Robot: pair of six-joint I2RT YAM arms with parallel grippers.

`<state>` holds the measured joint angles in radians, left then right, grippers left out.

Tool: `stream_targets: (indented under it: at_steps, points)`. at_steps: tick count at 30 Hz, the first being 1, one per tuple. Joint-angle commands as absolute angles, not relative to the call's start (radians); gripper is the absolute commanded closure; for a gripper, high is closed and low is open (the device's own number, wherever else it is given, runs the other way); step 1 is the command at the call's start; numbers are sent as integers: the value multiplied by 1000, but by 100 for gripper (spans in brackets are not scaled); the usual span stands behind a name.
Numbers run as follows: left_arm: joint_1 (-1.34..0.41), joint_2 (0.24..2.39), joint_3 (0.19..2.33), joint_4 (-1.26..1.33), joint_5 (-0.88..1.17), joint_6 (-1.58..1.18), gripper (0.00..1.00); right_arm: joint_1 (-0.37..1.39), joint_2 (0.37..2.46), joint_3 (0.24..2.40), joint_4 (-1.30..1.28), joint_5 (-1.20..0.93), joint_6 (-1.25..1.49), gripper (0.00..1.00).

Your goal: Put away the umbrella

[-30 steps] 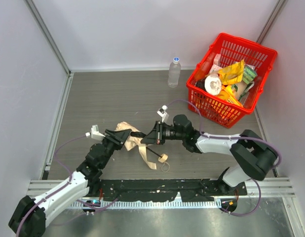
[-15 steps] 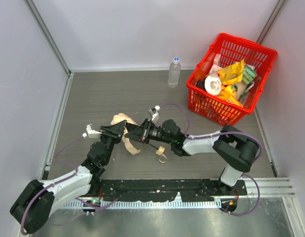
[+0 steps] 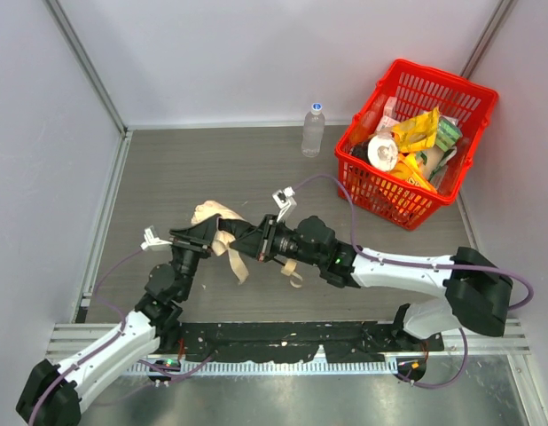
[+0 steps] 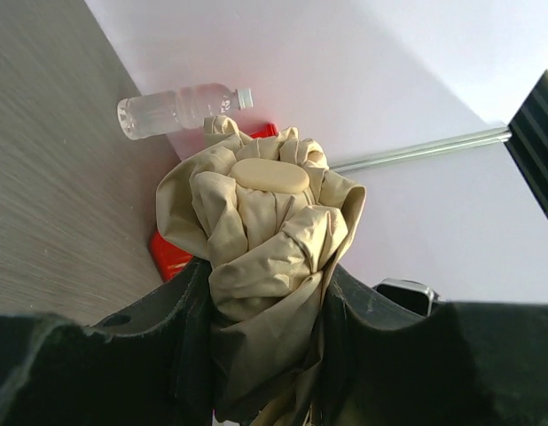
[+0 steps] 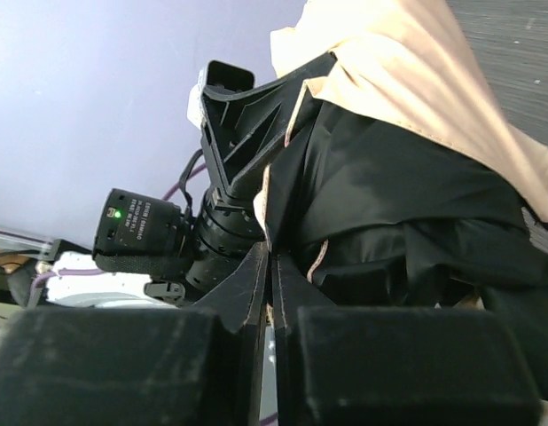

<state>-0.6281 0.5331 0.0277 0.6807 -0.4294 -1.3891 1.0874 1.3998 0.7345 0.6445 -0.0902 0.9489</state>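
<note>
Since the earlier frames, both arms and the umbrella (image 3: 212, 216) have shifted left, and the right arm now reaches further across. The umbrella is held between the two hands over the near-left part of the bench (image 3: 194, 160), well apart from the red basket (image 3: 481, 94).

Left hand (image 4: 267, 297): narrow, clamped round the bunched canopy with the tip pointing outward, judged to be steadying the bundle.

Right hand (image 5: 272, 266): fingers almost together, apparently pinching a thin fabric fold just beside the left hand, judged to be gathering loose cloth for wrapping.

A loose strap (image 3: 238, 266) hangs below.
</note>
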Motion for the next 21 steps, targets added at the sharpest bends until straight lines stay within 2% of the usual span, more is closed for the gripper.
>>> stream_targets:
  at_steps: [1, 4, 7, 10, 12, 15, 18, 21]
  points:
    - [-614, 529, 64, 643, -473, -1453, 100, 1080, 1358, 821, 271, -173, 836, 87]
    - [-612, 569, 40, 725, -448, -1494, 100, 1078, 1350, 856, 111, -161, 758, 80]
    - [-612, 580, 49, 727, -417, -1494, 100, 1078, 1309, 884, -41, -150, 694, 67]
    - [-614, 572, 63, 704, -400, -1462, 100, 1078, 1260, 922, -170, -155, 612, 64]
    - [-612, 549, 72, 666, -394, -1436, 100, 1080, 1218, 977, -324, -159, 547, 58]
    - [-614, 523, 77, 624, -376, -1387, 100, 1080, 1213, 1121, -480, -126, 442, 34]
    - [-612, 509, 83, 594, -336, -1341, 100, 1078, 1267, 1306, -602, -89, 320, 19]
    - [-614, 499, 63, 615, -296, -1341, 100, 1030, 1368, 1406, -618, -170, 230, 18]
